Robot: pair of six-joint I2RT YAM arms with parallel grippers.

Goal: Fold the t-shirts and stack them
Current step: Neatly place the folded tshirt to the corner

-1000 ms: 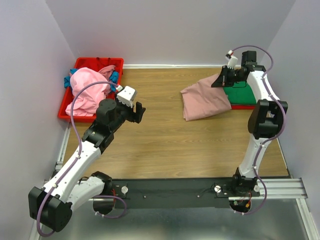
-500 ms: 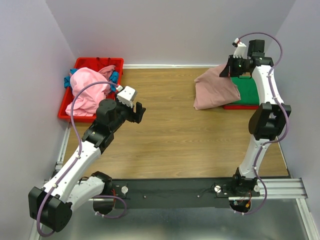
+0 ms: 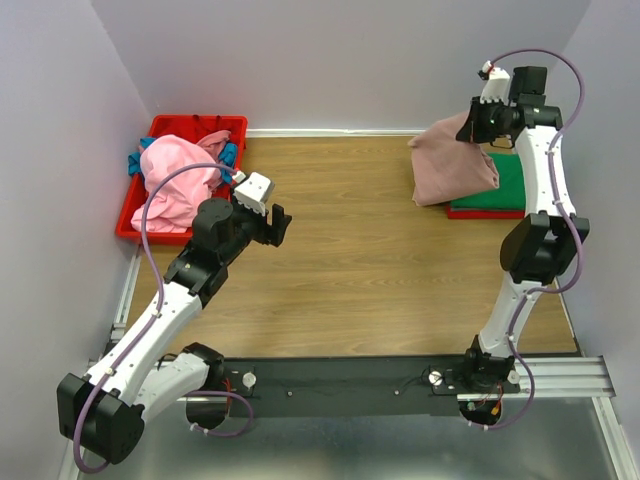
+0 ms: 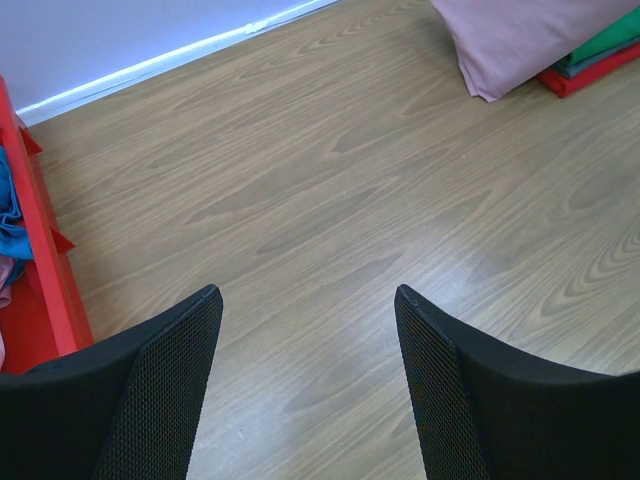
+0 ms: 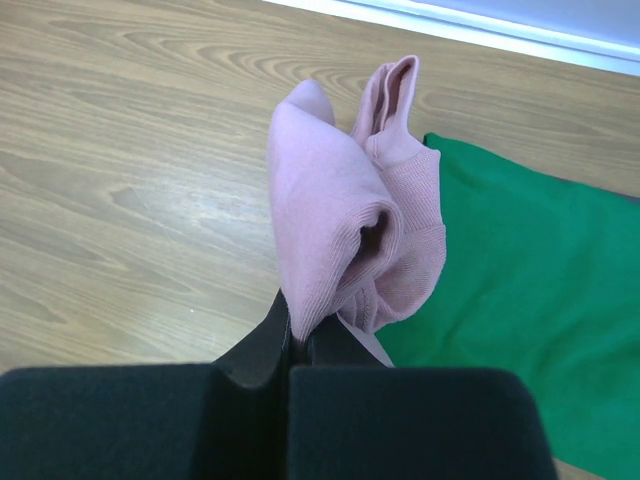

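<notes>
Black rail w/ both arm bases sits at the near edge of the wood-grain table (image 3: 350,270).

Left tool (image 3: 275,225) is over bare wood, mesh-faced fingers (image 4: 170,350) spread wide, nothing between them. Behind it and to its left is a red plastic bin (image 3: 200,123) holding a heap of brighter pink cloth tee (image 3: 180,180) and a bit of blue cloth tee (image 3: 230,155). Bin contents are bunched, so folds and count are hard to make out. The left wrist view cuts the bin to one wall.

Right tool (image 3: 478,122) is raised at the far right, fingers pinched tight on a gathered fold of the large dusty-pink cloth tee (image 3: 455,165). The tee hangs from the tool, long axis running down and slightly towards the left arm, ribbed neck opening up near the fingers. No print shows on the visible faces. Its lower edge reaches the left side of a flat folded green cloth tee (image 3: 505,185) under the tool; contact w/ table can't be told. Beneath the green one a red cloth tee (image 3: 485,212) shows only as a thin edge.

Far side: white skirting strip, then plain lilac walls on three sides.
</notes>
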